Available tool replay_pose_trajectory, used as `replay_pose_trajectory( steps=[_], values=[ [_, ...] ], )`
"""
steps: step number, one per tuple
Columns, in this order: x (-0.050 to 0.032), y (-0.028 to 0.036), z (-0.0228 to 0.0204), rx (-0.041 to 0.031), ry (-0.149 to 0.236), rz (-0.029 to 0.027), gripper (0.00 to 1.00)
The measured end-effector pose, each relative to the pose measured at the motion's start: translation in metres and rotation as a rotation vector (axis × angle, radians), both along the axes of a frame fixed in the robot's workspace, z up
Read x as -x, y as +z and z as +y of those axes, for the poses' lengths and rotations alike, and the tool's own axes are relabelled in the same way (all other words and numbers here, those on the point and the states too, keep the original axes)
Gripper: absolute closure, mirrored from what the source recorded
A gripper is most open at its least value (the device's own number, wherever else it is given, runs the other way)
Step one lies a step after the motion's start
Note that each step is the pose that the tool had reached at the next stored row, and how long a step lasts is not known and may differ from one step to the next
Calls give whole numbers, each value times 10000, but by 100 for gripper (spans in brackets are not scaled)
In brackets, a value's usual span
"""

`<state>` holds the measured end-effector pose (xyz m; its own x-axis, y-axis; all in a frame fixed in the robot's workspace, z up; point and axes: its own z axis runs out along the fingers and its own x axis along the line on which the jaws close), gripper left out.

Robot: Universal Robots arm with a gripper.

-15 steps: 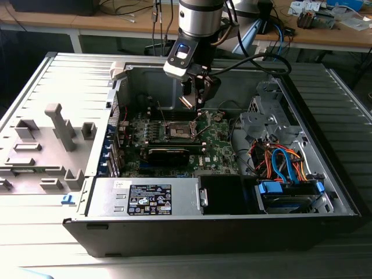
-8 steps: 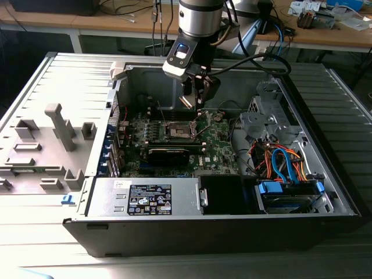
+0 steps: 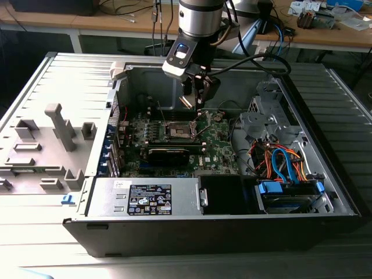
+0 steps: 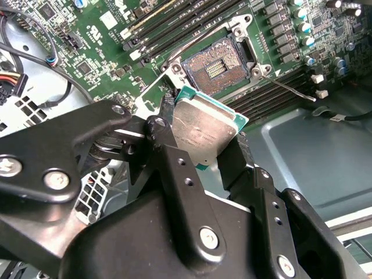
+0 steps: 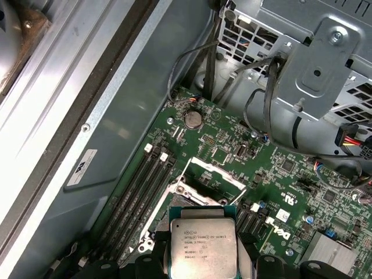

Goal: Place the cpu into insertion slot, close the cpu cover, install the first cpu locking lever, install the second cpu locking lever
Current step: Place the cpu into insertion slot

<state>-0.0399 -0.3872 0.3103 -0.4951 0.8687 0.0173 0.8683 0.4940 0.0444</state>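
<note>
fingers [image 4: 165, 145] of your end effector [image 4: 200, 148] are clamped on the cpu [image 4: 204, 123] [image 5: 202, 247], one on each side, and you can see its grey metal top in both wrist views. just past the end effector's tips lies the insertion slot [image 4: 216, 63], uncovered with its contact field showing. the cpu is held clear of it. a thin locking lever [image 4: 288, 88] juts out beside the slot. farther out are the green motherboard [image 3: 218, 142], the computer case [image 3: 203, 232] and the table [image 3: 35, 256].
</note>
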Motion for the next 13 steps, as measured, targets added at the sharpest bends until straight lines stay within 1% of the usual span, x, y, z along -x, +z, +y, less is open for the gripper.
replay_pose_trajectory(
  steps=[13],
  values=[
    [0,0,0,0,-83,0,45]
  ],
)
